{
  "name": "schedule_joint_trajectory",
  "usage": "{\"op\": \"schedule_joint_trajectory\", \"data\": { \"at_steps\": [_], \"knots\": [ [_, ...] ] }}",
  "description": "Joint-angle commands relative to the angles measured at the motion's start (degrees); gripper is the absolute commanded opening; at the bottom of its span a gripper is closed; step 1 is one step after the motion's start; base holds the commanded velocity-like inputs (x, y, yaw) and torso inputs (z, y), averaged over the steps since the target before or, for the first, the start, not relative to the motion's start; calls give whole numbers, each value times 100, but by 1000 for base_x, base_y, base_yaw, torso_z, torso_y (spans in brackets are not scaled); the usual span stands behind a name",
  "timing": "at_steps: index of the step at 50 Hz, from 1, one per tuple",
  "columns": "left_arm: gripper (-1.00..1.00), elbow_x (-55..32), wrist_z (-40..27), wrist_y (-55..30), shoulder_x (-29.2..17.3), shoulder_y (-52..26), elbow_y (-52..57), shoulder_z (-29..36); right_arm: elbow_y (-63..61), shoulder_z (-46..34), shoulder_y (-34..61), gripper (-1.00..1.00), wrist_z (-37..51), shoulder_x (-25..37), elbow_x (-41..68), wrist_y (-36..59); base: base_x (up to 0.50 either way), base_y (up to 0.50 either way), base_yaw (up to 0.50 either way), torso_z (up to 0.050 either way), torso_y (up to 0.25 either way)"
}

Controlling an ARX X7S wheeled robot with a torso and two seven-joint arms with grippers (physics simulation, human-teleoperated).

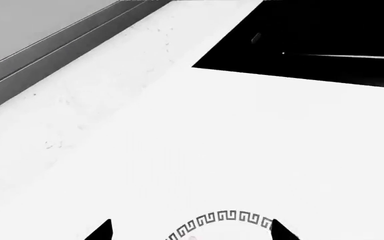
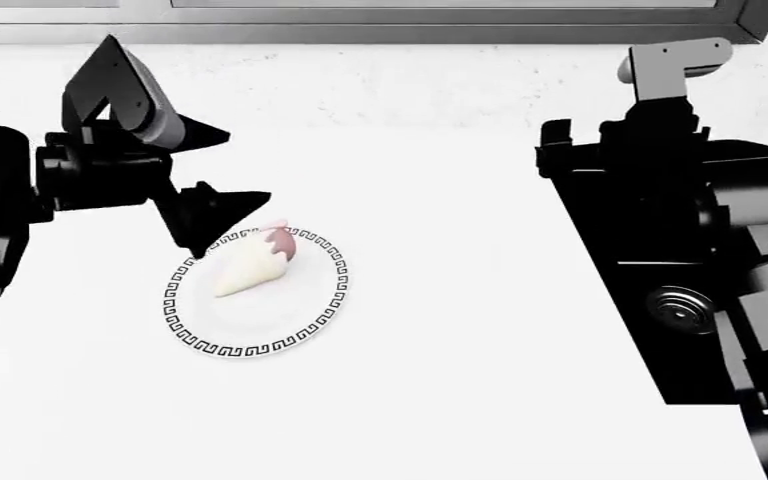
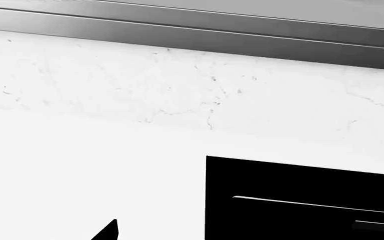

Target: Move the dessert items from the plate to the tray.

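On the white counter [image 2: 464, 300], just below and to the right of your left gripper [image 2: 224, 170] in the head view, lies the cone-shaped pastry [image 2: 253, 264] on the plate [image 2: 307, 330] with the key-pattern rim. Its long axis runs diagonally, pink top toward the back right and nearest your fingertips, cream tip toward the front left. The left gripper's fingers stand apart with nothing between them; the left wrist view shows both tips with the plate rim [image 1: 225, 220] between them. Your left arm is much the nearer. The right gripper [image 3: 106, 231] shows only one dark tip, so I cannot tell how it stands. Neither cupcake nor tray is in view. You likely need to come down and turn across that diagonal.
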Motion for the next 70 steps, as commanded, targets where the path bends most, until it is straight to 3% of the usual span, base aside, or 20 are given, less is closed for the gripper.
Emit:
{"op": "schedule_joint_trajectory", "data": {
  "at_steps": [1,12,34,70],
  "knots": [
    [100,-112,257,-243,-165,154,260,83,38,-17,3,100,-18,-11,-28,-25,0,0,0,0,0],
    [100,-220,364,-138,-265,440,397,107,184,-38,32,100,-43,-86,-73,-100,0,0,0,0,0],
    [100,-89,125,431,112,507,-500,265,85,0,-49,100,-2,-45,-49,-115,0,0,0,0,0],
    [100,142,-69,1102,175,806,-1115,566,-174,27,-109,100,103,30,-27,-45,0,0,0,0,0]
  ]
}}
